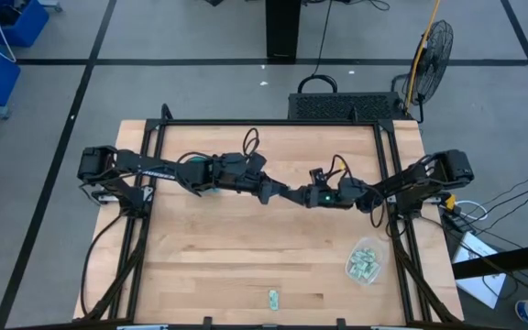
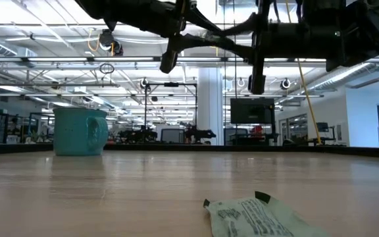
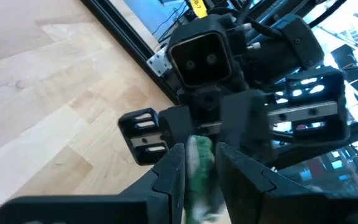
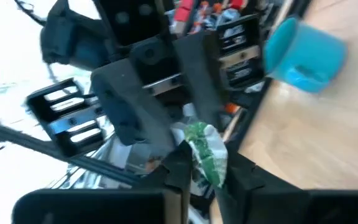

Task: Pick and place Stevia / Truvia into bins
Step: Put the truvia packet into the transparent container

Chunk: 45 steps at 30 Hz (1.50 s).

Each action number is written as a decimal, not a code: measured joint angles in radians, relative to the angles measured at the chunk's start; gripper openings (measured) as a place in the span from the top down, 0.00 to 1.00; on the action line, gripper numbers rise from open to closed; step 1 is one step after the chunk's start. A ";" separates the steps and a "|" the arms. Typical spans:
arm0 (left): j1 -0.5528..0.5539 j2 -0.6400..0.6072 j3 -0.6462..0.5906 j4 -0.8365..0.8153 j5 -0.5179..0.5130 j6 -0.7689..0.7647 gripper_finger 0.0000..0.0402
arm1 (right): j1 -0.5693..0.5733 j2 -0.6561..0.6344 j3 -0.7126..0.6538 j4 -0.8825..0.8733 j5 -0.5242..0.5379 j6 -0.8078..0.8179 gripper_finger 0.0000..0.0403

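Note:
A pale green and white Stevia sachet hangs in mid-air over the middle of the table, between my two grippers. They meet tip to tip there, the left gripper coming from the left and the right gripper from the right, and both are shut on this sachet. The clear bin stands near the table's right near corner with several sachets lying inside. Another sachet lies flat on the wood near the near edge, also seen close in the low view. My left gripper pinches one end of the sachet between its two fingers, coming level from the table's left. The sachet is lifted clear of the table. My right gripper pinches the opposite, crumpled end of the same sachet between its two fingers, coming level from the table's right.
A teal mug stands on the table's far left part, mostly under the left arm in the high view. Black frame rails run along the table's left and right sides. Bare wood lies between the mug and the bin.

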<state>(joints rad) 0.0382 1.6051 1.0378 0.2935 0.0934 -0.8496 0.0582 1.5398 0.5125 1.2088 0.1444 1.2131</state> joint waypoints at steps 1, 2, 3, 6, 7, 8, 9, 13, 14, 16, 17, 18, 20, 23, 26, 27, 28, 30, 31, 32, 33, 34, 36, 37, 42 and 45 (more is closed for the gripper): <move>0.002 0.000 0.000 0.000 0.004 0.002 0.76 | 0.000 0.000 0.000 -0.018 0.006 0.001 0.90; 0.004 0.000 0.000 0.000 0.008 0.005 0.76 | -0.001 0.000 0.000 -0.039 0.010 0.004 0.92; 0.005 0.000 0.000 0.001 0.008 0.006 0.76 | -0.001 0.000 0.000 -0.059 0.009 0.005 0.95; 0.009 0.000 0.000 0.001 0.007 0.014 0.76 | 0.001 0.000 0.000 -0.104 -0.023 0.003 0.99; 0.011 0.000 0.000 0.003 0.003 0.017 0.76 | 0.004 0.000 0.000 -0.113 -0.038 -0.002 0.99; 0.013 0.000 0.000 0.004 0.000 0.021 0.76 | 0.007 0.000 0.000 -0.121 -0.053 -0.016 0.98; 0.016 0.000 0.000 0.005 -0.003 0.027 0.76 | 0.012 0.000 0.000 -0.129 -0.063 -0.033 0.98; 0.026 -0.001 0.000 0.004 -0.008 0.035 0.76 | 0.031 0.001 -0.001 -0.154 -0.091 -0.053 0.99; 0.030 -0.001 0.000 0.004 -0.008 0.036 0.76 | 0.038 0.001 -0.001 -0.151 -0.093 -0.055 0.99; 0.037 -0.001 0.000 0.004 -0.009 0.044 0.76 | 0.055 -0.007 -0.001 -0.157 -0.107 -0.066 0.99; 0.041 -0.001 0.000 0.004 -0.009 0.045 0.76 | 0.066 -0.020 -0.002 -0.172 -0.128 -0.078 0.99; 0.044 -0.001 0.000 0.004 -0.009 0.046 0.76 | 0.078 -0.036 -0.002 -0.184 -0.150 -0.087 0.99; 0.050 -0.002 0.000 0.004 -0.008 0.046 0.76 | 0.105 -0.083 -0.001 -0.269 -0.196 -0.085 0.99; 0.053 -0.002 0.000 0.005 -0.007 0.046 0.76 | 0.149 -0.181 -0.002 -0.474 -0.295 -0.045 1.00; 0.053 -0.002 0.000 0.004 -0.006 0.055 0.76 | 0.210 -0.308 -0.002 -0.730 -0.398 0.052 1.00; 0.053 -0.002 0.000 0.003 -0.006 0.057 0.76 | 0.235 -0.350 -0.002 -0.825 -0.418 0.099 1.00; 0.053 -0.002 0.000 0.003 -0.006 0.059 0.76 | 0.261 -0.394 -0.002 -0.922 -0.434 0.148 1.00; 0.053 -0.002 0.000 0.002 -0.005 0.060 0.76 | 0.317 -0.481 0.000 -1.106 -0.439 0.239 1.00; 0.053 -0.002 0.000 0.001 -0.005 0.061 0.76 | 0.345 -0.523 0.008 -1.195 -0.438 0.277 1.00; 0.053 -0.002 0.000 0.000 -0.006 0.061 0.76 | 0.372 -0.560 0.020 -1.285 -0.438 0.313 1.00; 0.053 -0.002 0.000 0.000 -0.006 0.061 0.76 | 0.399 -0.595 0.036 -1.377 -0.438 0.342 1.00; 0.053 -0.002 0.000 -0.002 -0.007 0.061 0.76 | 0.424 -0.622 0.059 -1.472 -0.438 0.366 1.00; 0.054 -0.002 0.000 -0.004 -0.011 0.061 0.76 | 0.474 -0.660 0.116 -1.660 -0.438 0.402 1.00; 0.054 -0.002 0.000 -0.004 -0.014 0.061 0.76 | 0.498 -0.670 0.147 -1.755 -0.439 0.421 1.00; 0.054 -0.003 0.000 -0.006 -0.024 0.061 0.76 | 0.599 -0.653 0.199 -2.080 -0.436 0.511 1.00; 0.054 -0.003 0.000 -0.006 -0.042 0.061 0.76 | 0.632 -0.613 0.182 -2.155 -0.405 0.518 1.00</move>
<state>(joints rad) 0.0921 1.6021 1.0378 0.2878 0.0517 -0.7883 0.6906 0.9265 0.6945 -0.9467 -0.2607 1.7312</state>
